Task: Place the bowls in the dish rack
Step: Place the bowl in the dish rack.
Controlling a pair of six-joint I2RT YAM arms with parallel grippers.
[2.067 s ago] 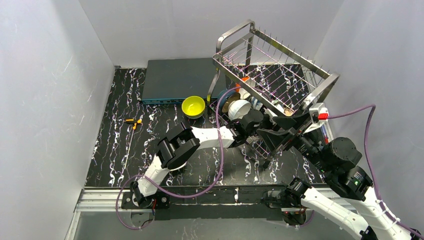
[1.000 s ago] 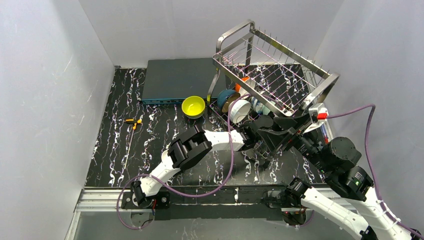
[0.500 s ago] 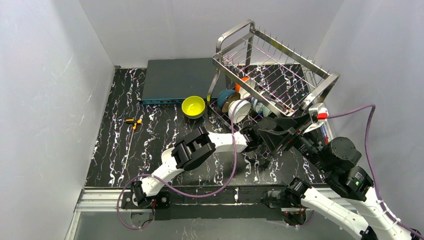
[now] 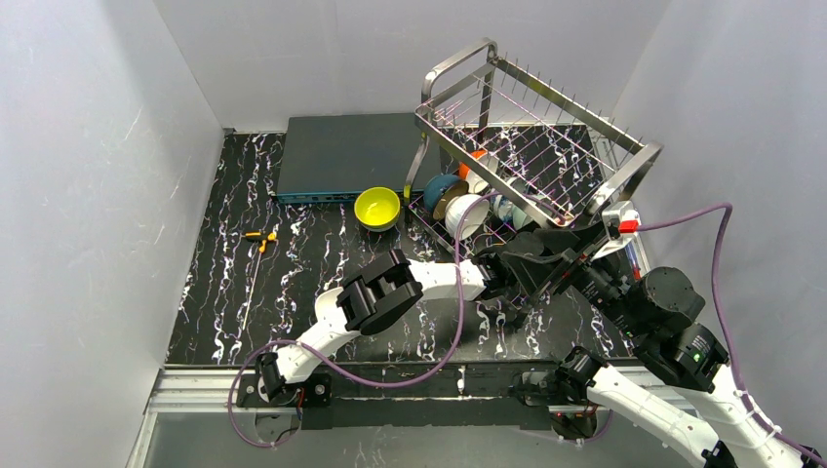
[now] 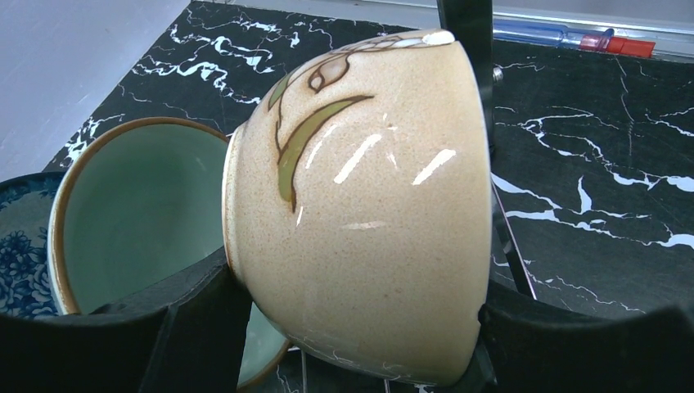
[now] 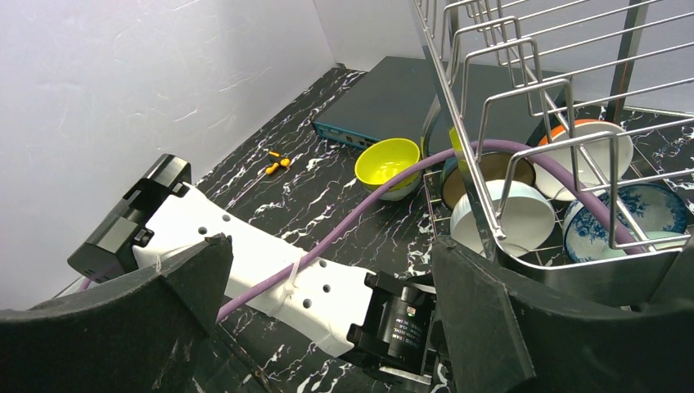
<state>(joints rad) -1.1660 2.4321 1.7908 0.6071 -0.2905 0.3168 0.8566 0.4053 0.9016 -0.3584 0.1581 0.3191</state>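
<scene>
At the right centre of the overhead view, the dish rack (image 4: 536, 136) stands where it stood two seconds ago on the table (image 4: 244, 292); no shift noted.

Left arm (image 4: 375, 292): the elbow has swung rightward and toward the lower edge of the frame. Its wrist, formerly beside the white bowl (image 4: 468, 214) on the lower tier, has drawn down to the rack's near end and now sits under the right arm.

Right tool (image 6: 331, 250): jaws wide, nothing between them, hovering at the rack's near end. No change.

Left tool (image 5: 360, 344): clamped on the tan bowl (image 5: 360, 205), one finger at its foot and one at its rim. The bowl lies tipped on its side, rim toward the right of the wrist view. A pale green bowl (image 5: 131, 213) leans just beside it, and a blue-patterned bowl (image 5: 20, 262) shows at the left edge. Whether the tan bowl rests on the wires cannot be told.

Assessment: the tan bowl appears to be lining up for a slot next to those already loaded, and is not yet released. The yellow-green bowl (image 4: 377, 208) remains on the table outside the rack, unmoved, so at least one bowl remains to load.
</scene>
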